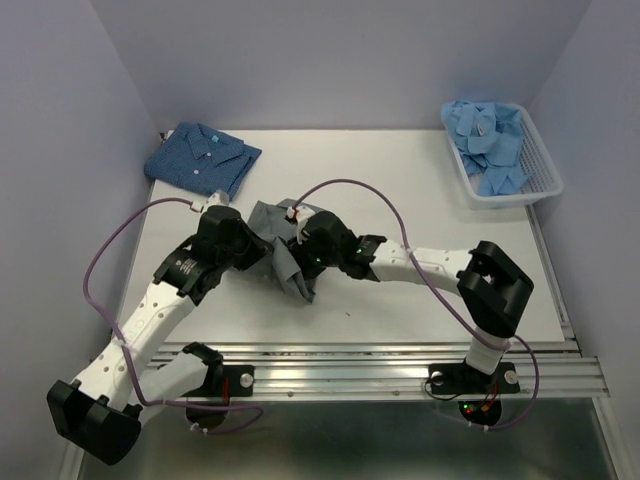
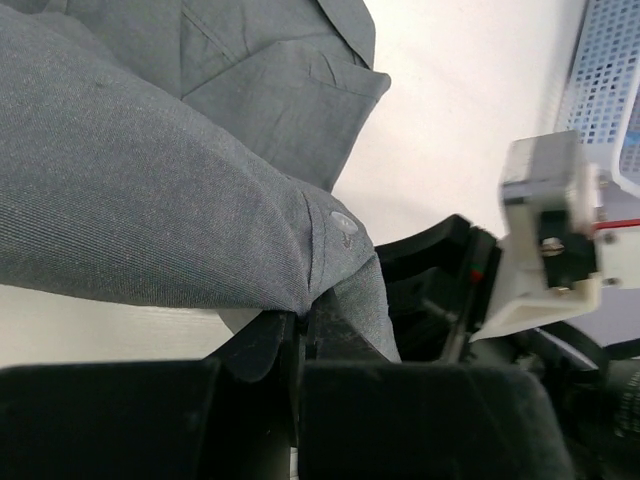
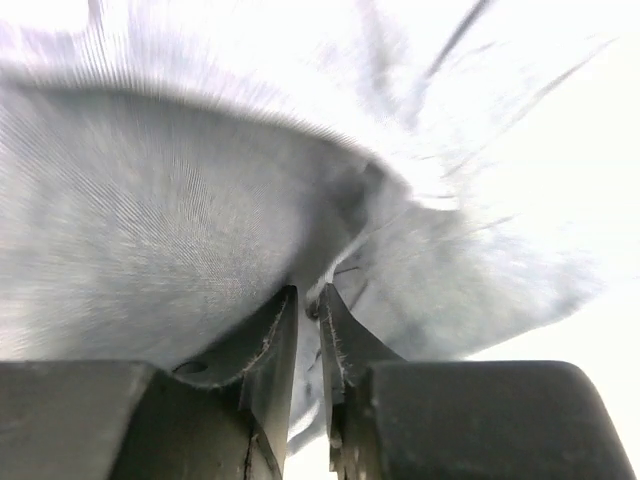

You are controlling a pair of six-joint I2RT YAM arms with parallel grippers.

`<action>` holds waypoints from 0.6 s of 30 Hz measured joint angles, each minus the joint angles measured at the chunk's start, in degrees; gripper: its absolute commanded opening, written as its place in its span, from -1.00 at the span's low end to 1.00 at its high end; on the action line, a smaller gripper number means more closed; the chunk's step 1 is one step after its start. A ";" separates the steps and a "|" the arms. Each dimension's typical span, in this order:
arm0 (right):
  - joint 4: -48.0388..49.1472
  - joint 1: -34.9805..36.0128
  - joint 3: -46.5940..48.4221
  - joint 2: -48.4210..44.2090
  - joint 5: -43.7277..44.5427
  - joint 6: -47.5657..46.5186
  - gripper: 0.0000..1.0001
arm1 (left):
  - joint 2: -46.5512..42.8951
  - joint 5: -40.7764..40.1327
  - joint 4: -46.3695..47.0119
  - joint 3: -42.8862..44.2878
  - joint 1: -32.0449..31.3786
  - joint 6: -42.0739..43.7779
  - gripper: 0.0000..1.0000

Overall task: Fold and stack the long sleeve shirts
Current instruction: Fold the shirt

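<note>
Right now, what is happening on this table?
Both arms are handling the dark grey shirt in the middle of the table. The left gripper is shut on its cloth and the right gripper is slightly open at it. A dark blue shirt lies folded at the far left; light blue shirts sit in the white basket at the far right.

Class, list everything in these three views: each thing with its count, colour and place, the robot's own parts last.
grey shirt: one, dark grey, crumpled mid-table
patterned shirt: one, dark blue, folded, table's far-left corner
light blue shirts: heap, count unclear, in the basket
basket: one, white, far-right corner
table: one, white
cables: two, purple, along the arms
left gripper: black, shut on the grey shirt
right gripper: black, slightly open at the grey shirt
</note>
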 measured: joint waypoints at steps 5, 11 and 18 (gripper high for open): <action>0.20 -0.48 0.00 -3.54 11.72 2.67 -0.51 | -0.59 1.14 0.31 0.00 0.00 1.70 -1.00; 0.13 -5.97 0.00 -3.85 17.97 4.33 -0.49 | 1.25 3.78 1.46 0.00 0.00 3.10 -1.00; 0.31 -17.25 2.36 -0.28 16.85 1.92 -0.52 | 5.25 4.66 2.54 0.46 -0.02 4.92 -1.00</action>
